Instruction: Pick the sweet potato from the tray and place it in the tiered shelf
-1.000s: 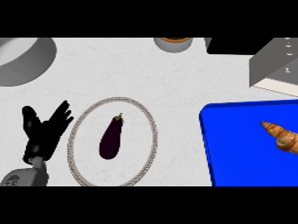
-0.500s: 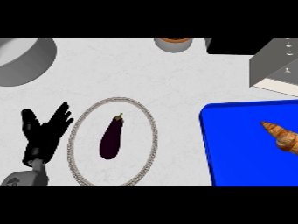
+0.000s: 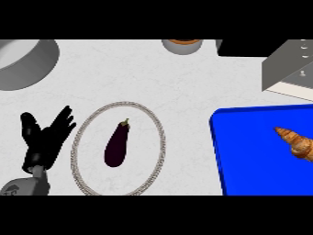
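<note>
An eggplant (image 3: 117, 146) lies on the plate (image 3: 121, 103), left of the tray (image 3: 247, 151) holding a sweet potato.

Tray (image 3: 247, 156) blue; sweet potato (image 3: 301, 146) orange-brown w/ darker bands; eggplant (image 3: 117, 145) dk purple; plate (image 3: 162, 147) rim grey; left hand (image 3: 43, 146) black.

The left robot hand (image 3: 42, 146) is resting with fingers straight. Just right of it a plate (image 3: 142, 160) is holding an eggplant (image 3: 116, 147); farther right, a blue tray (image 3: 247, 151) is carrying a sweet potato.
</note>
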Motion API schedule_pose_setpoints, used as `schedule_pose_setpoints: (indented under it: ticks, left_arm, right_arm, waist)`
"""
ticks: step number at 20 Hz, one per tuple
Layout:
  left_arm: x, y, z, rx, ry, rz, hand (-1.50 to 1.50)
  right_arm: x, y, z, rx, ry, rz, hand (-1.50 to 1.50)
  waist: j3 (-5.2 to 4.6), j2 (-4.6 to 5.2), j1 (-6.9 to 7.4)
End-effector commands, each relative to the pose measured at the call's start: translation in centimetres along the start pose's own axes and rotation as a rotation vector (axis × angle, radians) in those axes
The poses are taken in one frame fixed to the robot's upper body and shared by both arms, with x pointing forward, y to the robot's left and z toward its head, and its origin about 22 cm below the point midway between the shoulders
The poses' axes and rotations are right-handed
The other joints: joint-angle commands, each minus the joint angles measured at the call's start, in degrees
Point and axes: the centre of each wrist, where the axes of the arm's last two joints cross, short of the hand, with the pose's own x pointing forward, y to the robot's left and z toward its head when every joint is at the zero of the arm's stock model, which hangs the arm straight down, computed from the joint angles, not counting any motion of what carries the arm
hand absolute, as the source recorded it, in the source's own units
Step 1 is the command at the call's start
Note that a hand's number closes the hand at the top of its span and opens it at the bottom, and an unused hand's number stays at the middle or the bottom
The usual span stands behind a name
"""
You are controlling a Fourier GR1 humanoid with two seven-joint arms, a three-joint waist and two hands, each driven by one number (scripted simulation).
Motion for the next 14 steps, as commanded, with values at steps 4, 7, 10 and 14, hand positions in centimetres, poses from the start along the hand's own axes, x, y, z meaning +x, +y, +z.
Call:
schedule_pose_setpoints:
  ticks: [4,7,10,14]
  left_arm:
    - [-0.1,0.7,-0.6,0.002,-0.011,0.018,0.0]
    - [-0.7,1.1,0.1,-0.003,0.014,-0.006,0.0]
    - [-1.1,-0.3,0.9,0.009,0.012,0.003,0.0]
    - [-0.6,2.1,0.2,0.017,0.015,0.004,0.0]
  right_arm:
    - [0.4,-6.6,1.0,-0.196,0.062,-0.102,-1.5]
    - [-1.3,-9.6,2.2,-0.188,0.065,-0.127,-1.5]
    - [-1.0,-12.0,2.9,-0.17,0.091,-0.101,-1.5]
    - [-0.3,-14.4,3.7,-0.132,0.064,-0.137,-1.5]
  waist:
    - [-0.02,0.22,-0.56]
    - [0.18,0.18,-0.8]
    - [0.25,0.08,-0.38]
    - [0.22,0.12,-1.18]
